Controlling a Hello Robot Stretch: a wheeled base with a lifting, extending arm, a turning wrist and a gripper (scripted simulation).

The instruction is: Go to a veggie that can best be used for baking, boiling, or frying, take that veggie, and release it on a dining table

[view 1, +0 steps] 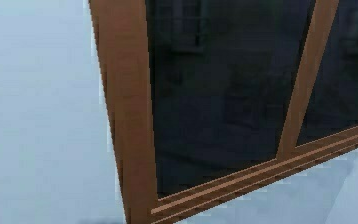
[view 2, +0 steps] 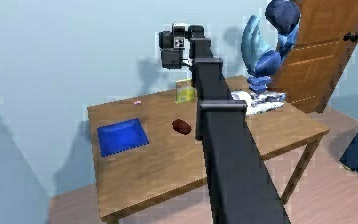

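One gripper (view 2: 168,55) held nothing, bare wall behind it, while a reddish-brown lump (view 2: 181,126) lay on the wooden table (view 2: 277,135).

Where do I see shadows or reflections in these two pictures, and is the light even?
Forward view: the dark glass in its brown frame carries faint reflections, and the pale wall is evenly lit. Arm side view: the light is soft, a grey shadow lies on the back wall left of the arm, and the table shows no glare.
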